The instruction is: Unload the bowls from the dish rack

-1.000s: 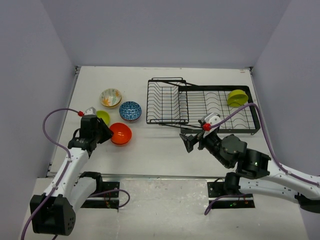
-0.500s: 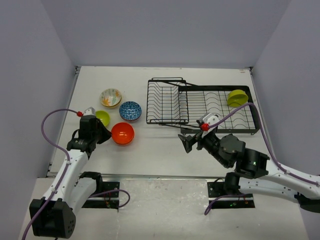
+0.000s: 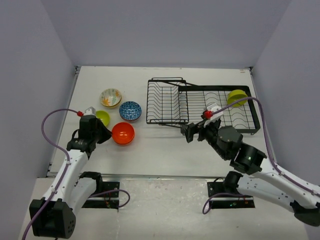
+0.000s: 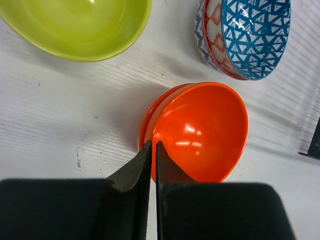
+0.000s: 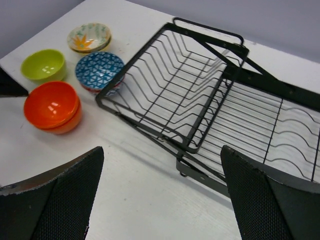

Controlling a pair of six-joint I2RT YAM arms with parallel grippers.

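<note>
Left gripper [image 4: 152,145]: squeezed tight, tips by the orange bowl [image 4: 200,130].
Right gripper [image 5: 160,150]: wide apart, empty, near the dish rack [image 5: 200,100].
Table bowls: orange bowl, blue bowl [image 4: 255,35], lime bowl [image 4: 80,25], left of the rack.
Rack bowl [image 3: 237,97]: green, standing at the far right end.

One dish rack [image 3: 167,122]. Two green: a lime green bowl [image 3: 103,117] at nine o'clock, a second lime green bowl [image 3: 237,97] at two. One floral bowl [image 3: 111,97]. One blue-patterned bowl [image 3: 130,110] nested in one pinkish-patterned bowl [image 4: 214,35]. Apparently two stacked orange bowls [image 3: 122,133].
</note>
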